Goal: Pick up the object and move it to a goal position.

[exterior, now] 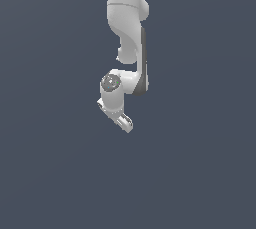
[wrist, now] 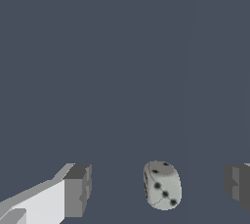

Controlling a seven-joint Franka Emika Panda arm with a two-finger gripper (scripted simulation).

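With the fingers [wrist: 78,191] spread wide apart and the pale grey dotted die-like object [wrist: 162,185] lying on the dark bench [wrist: 122,61] between them, unheld, centre over it, descend straight, then close evenly before lifting.

Apart from the task's things, we see only a plain dark blue-grey ground [exterior: 55,173] filling the exterior view from edge to edge. In the wrist view we find the same flat, unmarked blue-grey surface across the upper and middle frame, with no other item on it.
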